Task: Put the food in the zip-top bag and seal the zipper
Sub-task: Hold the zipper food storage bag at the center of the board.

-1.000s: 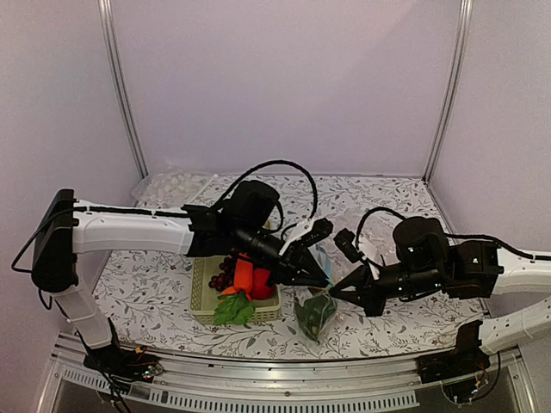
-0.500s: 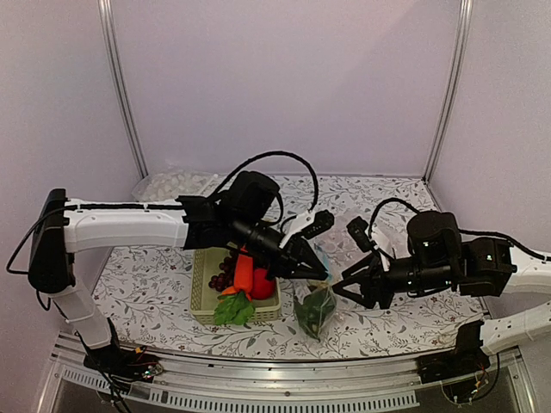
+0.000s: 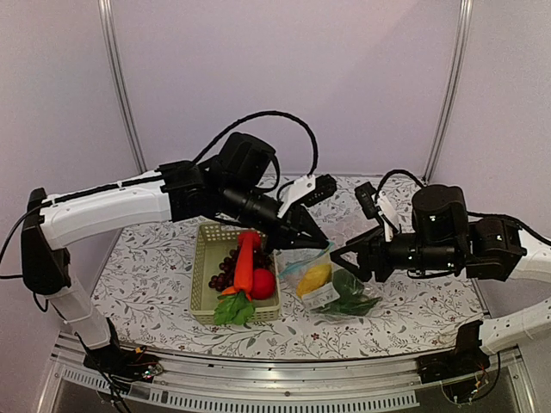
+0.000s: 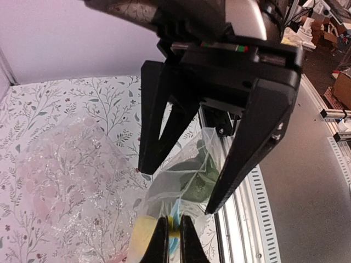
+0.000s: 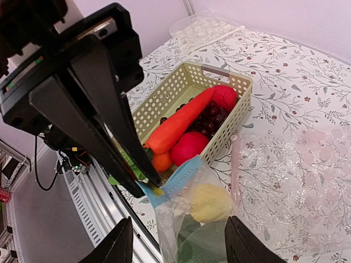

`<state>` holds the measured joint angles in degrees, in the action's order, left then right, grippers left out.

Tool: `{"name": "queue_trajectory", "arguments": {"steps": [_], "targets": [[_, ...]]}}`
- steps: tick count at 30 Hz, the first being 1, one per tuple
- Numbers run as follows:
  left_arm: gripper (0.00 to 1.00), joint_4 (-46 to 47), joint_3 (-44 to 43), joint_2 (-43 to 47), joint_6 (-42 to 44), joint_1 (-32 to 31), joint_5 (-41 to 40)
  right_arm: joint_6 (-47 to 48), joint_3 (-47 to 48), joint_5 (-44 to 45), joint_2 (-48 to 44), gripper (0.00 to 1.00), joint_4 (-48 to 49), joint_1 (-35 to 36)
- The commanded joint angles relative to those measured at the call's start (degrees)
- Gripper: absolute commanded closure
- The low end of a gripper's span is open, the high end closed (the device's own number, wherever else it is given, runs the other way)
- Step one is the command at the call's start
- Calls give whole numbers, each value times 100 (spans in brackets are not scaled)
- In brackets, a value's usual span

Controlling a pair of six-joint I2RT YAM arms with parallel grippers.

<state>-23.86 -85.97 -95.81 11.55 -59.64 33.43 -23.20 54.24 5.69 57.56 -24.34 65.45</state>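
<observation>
Just beside the zip-top bag (image 3: 297, 265) stands the basket (image 3: 200, 280).

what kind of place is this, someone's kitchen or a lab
Most likely a robot lab test cell, not a kitchen: metal frame posts and plain walls box in a table with a floral cover and an aluminium rail, two robot arms work over it, and the basket holds toy food.

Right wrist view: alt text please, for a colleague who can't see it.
The left end effector pinches the blue zipper of a clear bag holding corn and a green vegetable. The right end effector is open, facing the bag; a basket with a carrot and red fruit sits behind.
</observation>
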Motion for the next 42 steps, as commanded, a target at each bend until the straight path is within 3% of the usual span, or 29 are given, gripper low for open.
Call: {"name": "queue_trajectory", "arguments": {"steps": [1,11,22,29,33,34,39,42], "targets": [[100,-1122,-851,-126,197,-63,-193,-24,319,486,26,43,-466,-27],[100,-2006,-1393,-411,384,-94,308,630,441,241,112,44,-564,-41],[100,-2516,-1706,-636,462,-110,417,899,547,-869,696,59,-284,-102],[100,-2591,-1739,-649,536,-114,542,945,458,-991,802,77,-93,-109],[100,-2634,-1702,-692,561,-121,580,898,355,-1009,732,100,233,-115],[100,-2634,-1685,-683,559,-119,585,882,331,-1013,716,100,303,-124],[60,-2225,-1259,-496,564,-112,461,837,242,-1066,670,100,385,-133],[50,-1893,-887,-340,567,-96,392,809,221,-1117,639,100,391,-140]]}}
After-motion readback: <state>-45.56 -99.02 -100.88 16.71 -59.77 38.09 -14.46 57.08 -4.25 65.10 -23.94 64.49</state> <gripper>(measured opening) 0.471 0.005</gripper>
